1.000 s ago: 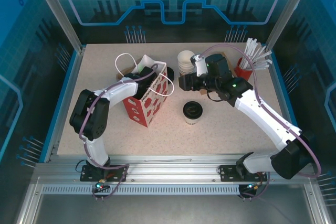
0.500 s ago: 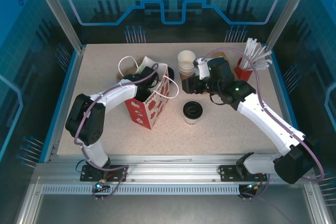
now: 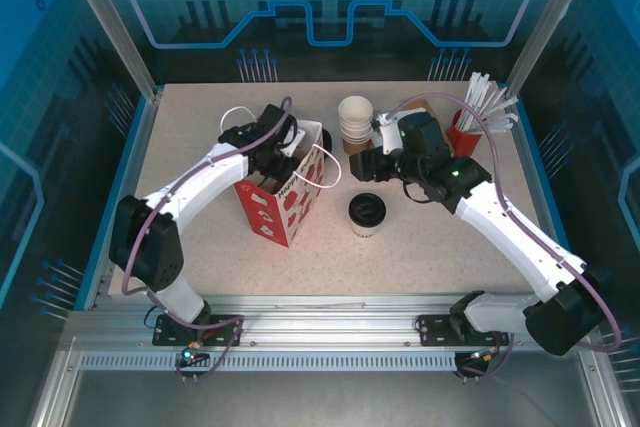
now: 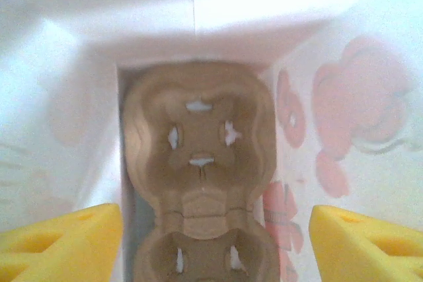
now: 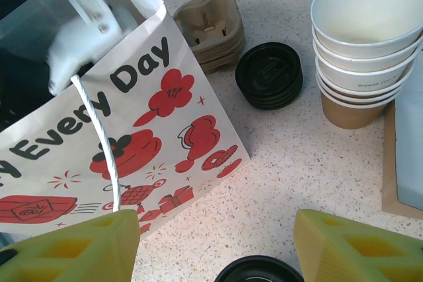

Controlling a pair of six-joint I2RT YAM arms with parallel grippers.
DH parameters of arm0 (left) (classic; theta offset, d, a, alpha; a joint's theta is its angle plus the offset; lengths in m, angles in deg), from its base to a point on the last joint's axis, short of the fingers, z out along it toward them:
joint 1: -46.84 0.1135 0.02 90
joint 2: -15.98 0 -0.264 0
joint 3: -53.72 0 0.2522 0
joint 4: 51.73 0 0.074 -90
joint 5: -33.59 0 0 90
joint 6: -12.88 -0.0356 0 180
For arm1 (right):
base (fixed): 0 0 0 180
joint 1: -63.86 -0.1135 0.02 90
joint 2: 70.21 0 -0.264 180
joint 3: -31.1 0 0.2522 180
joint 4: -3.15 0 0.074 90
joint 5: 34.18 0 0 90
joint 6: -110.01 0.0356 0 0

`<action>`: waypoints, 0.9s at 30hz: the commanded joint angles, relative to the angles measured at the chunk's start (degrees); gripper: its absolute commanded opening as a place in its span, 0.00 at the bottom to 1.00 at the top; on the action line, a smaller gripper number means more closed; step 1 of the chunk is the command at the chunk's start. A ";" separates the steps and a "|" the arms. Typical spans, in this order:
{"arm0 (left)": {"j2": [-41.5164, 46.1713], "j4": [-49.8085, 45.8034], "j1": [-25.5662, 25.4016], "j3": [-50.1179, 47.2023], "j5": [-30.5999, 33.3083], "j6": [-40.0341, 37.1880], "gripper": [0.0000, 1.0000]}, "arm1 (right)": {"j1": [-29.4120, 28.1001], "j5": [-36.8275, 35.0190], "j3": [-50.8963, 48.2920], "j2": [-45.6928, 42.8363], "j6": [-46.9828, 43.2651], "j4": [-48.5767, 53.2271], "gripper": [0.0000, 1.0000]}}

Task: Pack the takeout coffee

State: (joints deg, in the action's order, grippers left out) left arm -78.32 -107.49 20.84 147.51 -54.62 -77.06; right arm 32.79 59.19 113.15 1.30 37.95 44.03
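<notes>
The takeout coffee point(image 3: 367, 214), a small paper cup under a black lid, stands on the table right of the red-and-white paper bag point(image 3: 287, 197). Its lid edge point(image 5: 258, 271) shows at the bottom of the right wrist view, between my fingers. My right gripper point(image 3: 358, 166) hangs open just behind the cup, empty point(image 5: 215, 250). My left gripper point(image 3: 274, 150) reaches down into the bag's mouth. It is open point(image 4: 213, 246) over a brown pulp cup carrier point(image 4: 198, 156) lying on the bag's floor, and holds nothing.
A stack of lidless paper cups point(image 3: 354, 119) point(image 5: 363, 44) stands behind the right gripper. Loose black lids point(image 5: 269, 74) and more pulp carriers point(image 5: 210, 26) lie beside it. A red holder of white sticks point(image 3: 468, 119) sits at the back right. The bag's printed side point(image 5: 119, 117) faces the right wrist.
My left arm has swung its elbow left and straightened, with the gripper staying in the bag's mouth. My right gripper has drifted slightly right. The coffee has not moved.
</notes>
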 commanded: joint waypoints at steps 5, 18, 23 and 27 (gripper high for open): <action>7.21 -1.18 0.42 9.10 2.72 0.11 0.74 | 0.23 -1.91 0.79 -3.10 -1.62 2.65 0.65; 24.85 9.78 -10.17 1.50 -8.89 7.44 0.74 | 11.43 15.33 -13.98 -1.49 0.78 1.50 0.71; 23.11 8.69 -15.56 0.63 -11.34 8.48 0.72 | 12.18 20.08 -13.14 6.48 -0.30 0.23 0.72; 23.89 9.60 -15.95 -1.55 -11.41 8.75 0.71 | 12.62 20.61 -14.37 9.29 -1.08 -0.92 0.70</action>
State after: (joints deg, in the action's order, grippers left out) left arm -55.18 -99.32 5.17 146.70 -64.26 -69.50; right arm 44.72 76.02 99.58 9.63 37.53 44.71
